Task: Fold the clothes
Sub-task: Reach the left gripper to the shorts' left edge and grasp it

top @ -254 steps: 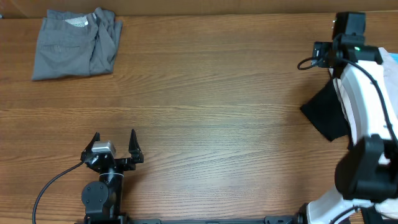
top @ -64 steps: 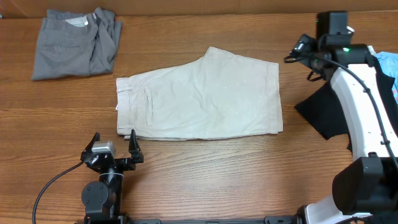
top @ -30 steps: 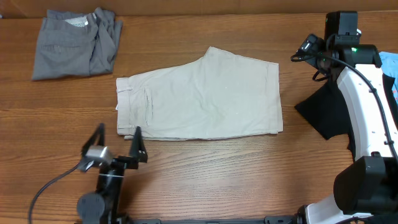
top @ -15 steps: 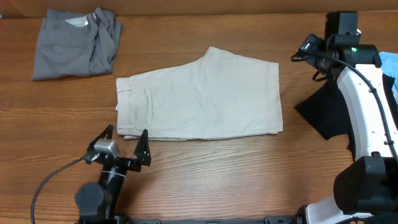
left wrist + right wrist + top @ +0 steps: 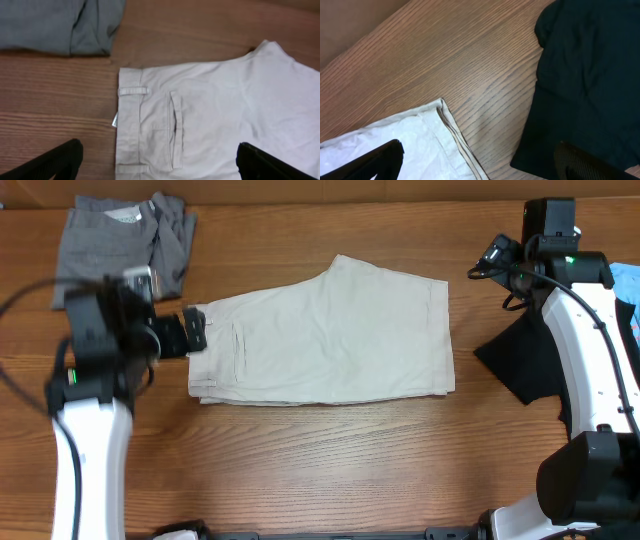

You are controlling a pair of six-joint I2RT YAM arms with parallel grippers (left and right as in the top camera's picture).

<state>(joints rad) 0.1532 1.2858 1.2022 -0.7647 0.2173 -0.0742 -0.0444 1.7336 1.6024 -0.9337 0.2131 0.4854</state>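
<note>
Shorts [image 5: 320,335] lie flat at the middle of the table [image 5: 300,470], with the waistband [image 5: 129,130] toward 9 o'clock. The left gripper [image 5: 159,149] hangs over the waistband, wide open and empty. The right gripper [image 5: 479,146], at the shorts' 2 o'clock, is also wide open and empty. One risk is a shallow pinch that takes only the top layer, which would skew the fold.

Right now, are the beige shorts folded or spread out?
Folded once, flat: the beige shorts show one leg outline and layered edges near the waistband.
</note>
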